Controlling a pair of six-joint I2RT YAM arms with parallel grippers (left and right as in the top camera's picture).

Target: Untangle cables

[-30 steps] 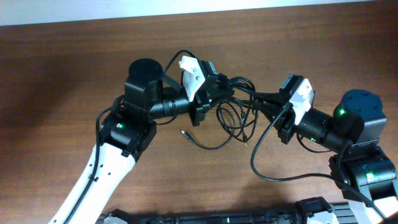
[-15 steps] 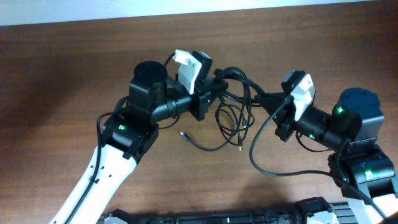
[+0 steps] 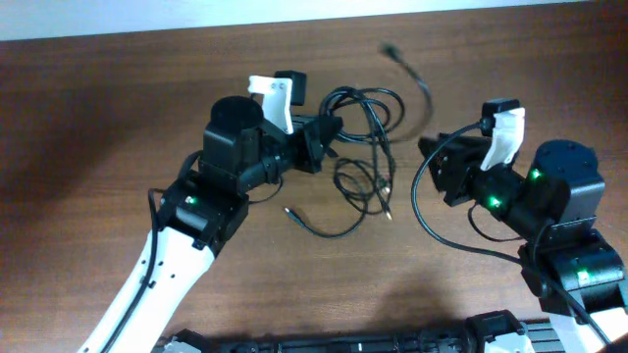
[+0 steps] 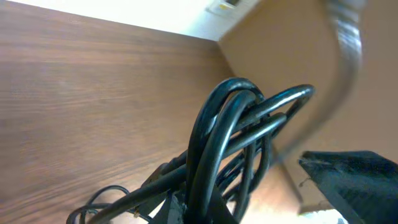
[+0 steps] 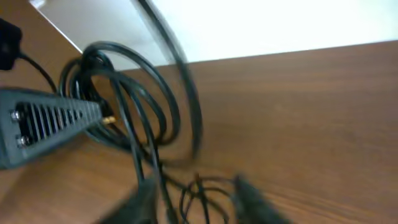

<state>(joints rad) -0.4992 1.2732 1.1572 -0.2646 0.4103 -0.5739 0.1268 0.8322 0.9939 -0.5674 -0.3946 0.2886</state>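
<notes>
The cables (image 3: 365,103) are thin black cords. One coiled bunch hangs from my left gripper (image 3: 322,137), which is shut on it above the table. More loops (image 3: 361,186) and a plug-tipped tail (image 3: 290,210) lie on the wood below. One loose end (image 3: 407,64) is blurred in the air towards the table's far edge. In the left wrist view the bunch (image 4: 214,143) rises from the jaws (image 4: 205,211). My right gripper (image 3: 437,162) is to the right of the bunch, open and empty. Its blurred fingers (image 5: 196,199) are apart in the right wrist view, with the coil (image 5: 134,93) beyond them.
The brown wooden table (image 3: 98,118) ends at a white wall (image 3: 294,10) at the back. A thicker black wire (image 3: 442,230) loops from my right arm over the table. My left gripper's grey ribbed body (image 5: 43,124) shows in the right wrist view.
My left gripper has moved back towards the wall with the bunch. My right gripper has let go of a cable and pulled away right. A freed cable end has whipped towards the far edge.
</notes>
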